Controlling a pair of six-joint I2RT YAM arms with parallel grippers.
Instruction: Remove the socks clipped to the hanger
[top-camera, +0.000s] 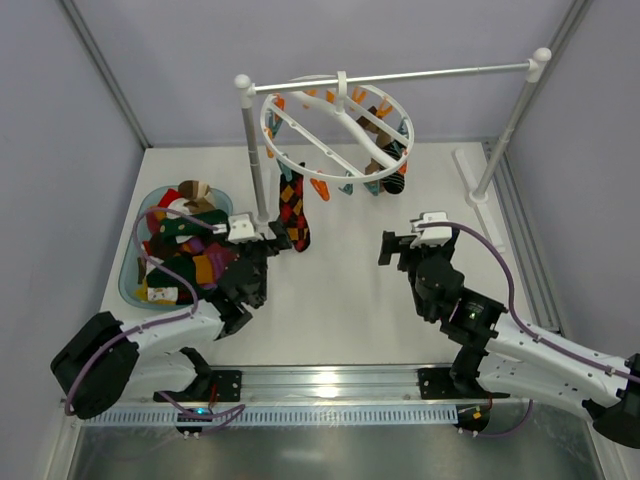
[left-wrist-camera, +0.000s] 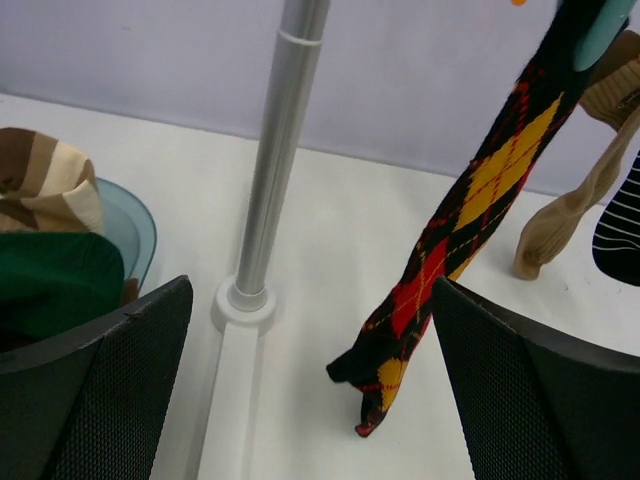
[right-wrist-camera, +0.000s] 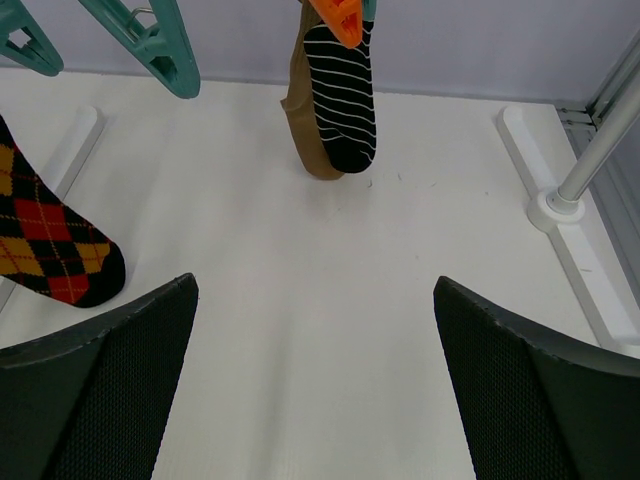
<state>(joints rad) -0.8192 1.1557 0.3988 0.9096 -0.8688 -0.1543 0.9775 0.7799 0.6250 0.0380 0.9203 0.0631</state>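
The hanger (top-camera: 335, 135), a white ring with orange and teal clips, hangs tilted from the rack bar. A red-yellow diamond sock (top-camera: 293, 210) hangs from its left side with the toe well above the table. It also shows in the left wrist view (left-wrist-camera: 470, 210) and the right wrist view (right-wrist-camera: 50, 250). A black-white striped sock (right-wrist-camera: 340, 90) and a tan sock (right-wrist-camera: 300, 140) hang at the ring's near right. My left gripper (top-camera: 278, 240) is open and empty just left of the diamond sock's toe; in its own view the gripper (left-wrist-camera: 310, 390) frames that toe. My right gripper (top-camera: 392, 248) is open and empty over bare table.
A teal basin (top-camera: 130, 280) at the left holds several loose socks. The rack's left post (left-wrist-camera: 275, 160) and its foot stand just ahead of the left gripper. The rack's right post foot (right-wrist-camera: 560, 205) is at the far right. Teal clips (right-wrist-camera: 150, 40) hang empty.
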